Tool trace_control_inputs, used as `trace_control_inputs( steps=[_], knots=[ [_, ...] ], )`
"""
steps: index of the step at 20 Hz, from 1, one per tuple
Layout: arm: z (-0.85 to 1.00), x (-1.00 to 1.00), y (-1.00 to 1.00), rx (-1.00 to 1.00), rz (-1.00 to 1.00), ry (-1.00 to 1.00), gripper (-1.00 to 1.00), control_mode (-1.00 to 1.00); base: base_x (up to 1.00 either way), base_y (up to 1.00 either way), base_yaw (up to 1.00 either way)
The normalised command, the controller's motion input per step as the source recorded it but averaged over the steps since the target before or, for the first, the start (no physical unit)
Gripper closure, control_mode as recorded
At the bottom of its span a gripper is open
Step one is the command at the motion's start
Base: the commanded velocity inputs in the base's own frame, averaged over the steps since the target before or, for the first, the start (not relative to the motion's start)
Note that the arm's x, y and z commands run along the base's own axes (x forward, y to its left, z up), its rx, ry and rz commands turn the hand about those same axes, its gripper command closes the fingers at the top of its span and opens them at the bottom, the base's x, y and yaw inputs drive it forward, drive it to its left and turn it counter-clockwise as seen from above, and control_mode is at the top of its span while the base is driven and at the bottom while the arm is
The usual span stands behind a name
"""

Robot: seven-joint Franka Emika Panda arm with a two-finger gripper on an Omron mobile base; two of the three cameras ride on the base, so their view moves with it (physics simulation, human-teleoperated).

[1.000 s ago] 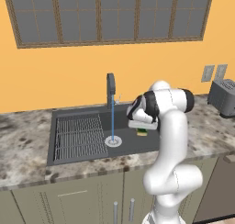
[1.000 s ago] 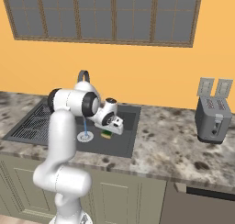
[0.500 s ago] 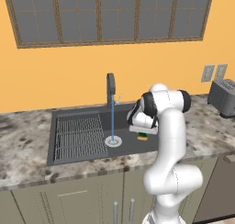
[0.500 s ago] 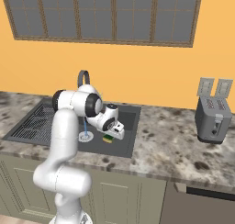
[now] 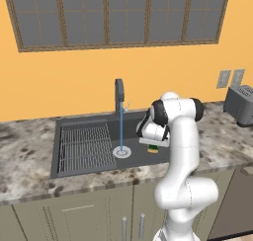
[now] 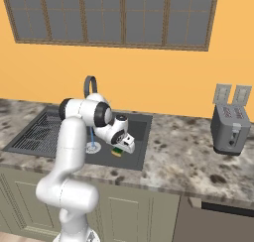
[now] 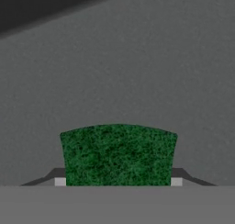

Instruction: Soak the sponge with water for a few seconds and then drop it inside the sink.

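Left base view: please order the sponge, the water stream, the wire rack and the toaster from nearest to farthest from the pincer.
1. sponge, held in the pincer, over the sink's right part.
2. water stream, to its left.
3. wire rack, further left.
4. toaster, far right on the counter.

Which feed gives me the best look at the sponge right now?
The hand view: the sponge sits large between the gripper's fingers, green face toward the camera, the grey sink floor behind. In both base views it's just a small green-and-yellow patch under the hand, right of the water.

Orange wall (image 5: 69, 82), window (image 5: 118, 15), granite counter (image 6: 188, 156)
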Motion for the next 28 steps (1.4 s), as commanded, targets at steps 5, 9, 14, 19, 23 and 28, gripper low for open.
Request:
trace_control_inputs(
  steps=[5,9,14,19,23,28],
  knots=[
    [0.0,0.0,0.0,0.0,0.0,0.0,-1.0,-1.0,0.0,0.0,0.0],
    [0.0,0.0,0.0,0.0,0.0,0.0,-1.0,-1.0,0.0,0.0,0.0],
    [0.02,0.02,0.0,0.0,0.0,0.0,-1.0,-1.0,0.0,0.0,0.0],
    [0.62,0.0,0.0,0.0,0.0,0.0,-1.0,-1.0,0.0,0.0,0.0],
    [0.79,0.0,0.0,0.0,0.0,0.0,-1.0,-1.0,0.0,0.0,0.0],
    [0.84,0.0,0.0,0.0,0.0,0.0,-1.0,-1.0,0.0,0.0,0.0]
  ],
)
